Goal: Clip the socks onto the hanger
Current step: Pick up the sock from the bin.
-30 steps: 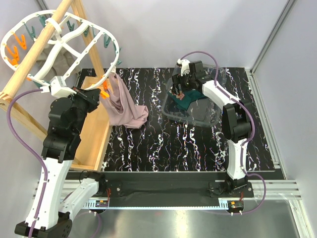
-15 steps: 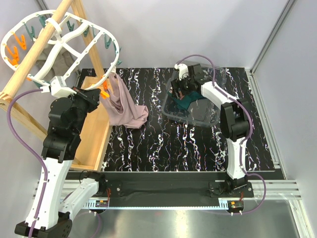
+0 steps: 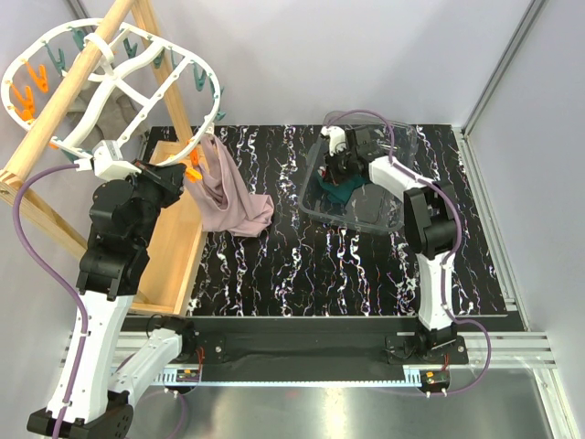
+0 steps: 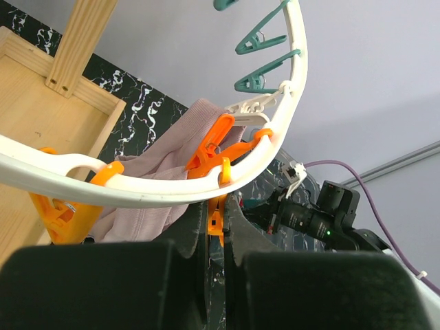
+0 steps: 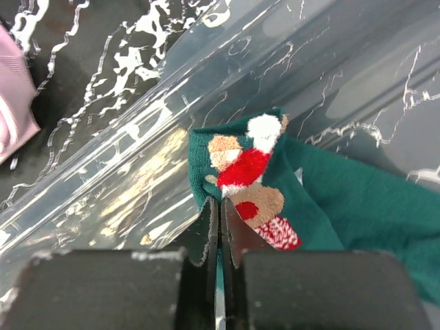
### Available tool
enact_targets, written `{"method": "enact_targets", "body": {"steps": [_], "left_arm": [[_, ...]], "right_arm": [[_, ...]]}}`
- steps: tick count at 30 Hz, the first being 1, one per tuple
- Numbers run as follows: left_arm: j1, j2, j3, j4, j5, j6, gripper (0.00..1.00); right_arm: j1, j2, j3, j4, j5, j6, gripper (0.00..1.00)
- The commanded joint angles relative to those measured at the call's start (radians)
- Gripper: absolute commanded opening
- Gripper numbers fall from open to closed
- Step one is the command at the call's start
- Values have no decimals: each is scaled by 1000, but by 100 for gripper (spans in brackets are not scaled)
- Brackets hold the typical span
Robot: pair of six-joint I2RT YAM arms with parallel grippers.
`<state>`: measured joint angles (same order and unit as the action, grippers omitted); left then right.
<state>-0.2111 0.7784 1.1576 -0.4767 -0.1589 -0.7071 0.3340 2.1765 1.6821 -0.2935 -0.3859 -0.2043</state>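
Right gripper: our right gripper is pinched almost fully shut on the edge of the sock, right beside its red-and-white figure.
Sock location: it lies inside the clear bin just right of centre at the back of the tabletop, low against the wall.
Why that grip: we judge an edge pinch leaves the rest of the fabric free for a peg.
Left gripper: our left gripper is squeezed shut on an orange peg under the hanger rim, probably to steady it.
Neighbour: a mauve cloth hangs from the hanger just beside that peg.
Stage: we judge no sock clipped yet.
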Motion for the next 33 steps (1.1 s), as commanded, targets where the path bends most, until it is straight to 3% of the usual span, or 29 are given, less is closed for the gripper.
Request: {"method": "enact_targets", "body": {"steps": [1, 9, 15, 22, 33], "left_arm": [[-1, -7, -10, -17, 42, -3, 0], [-2, -10, -18, -14, 45, -6, 0], [-1, -19, -13, -16, 51, -12, 0], [-2, -27, -10, -16, 76, -34, 0], [-1, -14, -21, 0, 107, -58, 0]], "right_arm": [[3, -153, -38, 94, -4, 17, 0], [5, -326, -119, 120, -5, 34, 0], [20, -414, -105, 22, -253, -6, 0], [129, -431, -10, -148, -598, -84, 0], [313, -423, 79, -205, -709, -110, 0]]}}
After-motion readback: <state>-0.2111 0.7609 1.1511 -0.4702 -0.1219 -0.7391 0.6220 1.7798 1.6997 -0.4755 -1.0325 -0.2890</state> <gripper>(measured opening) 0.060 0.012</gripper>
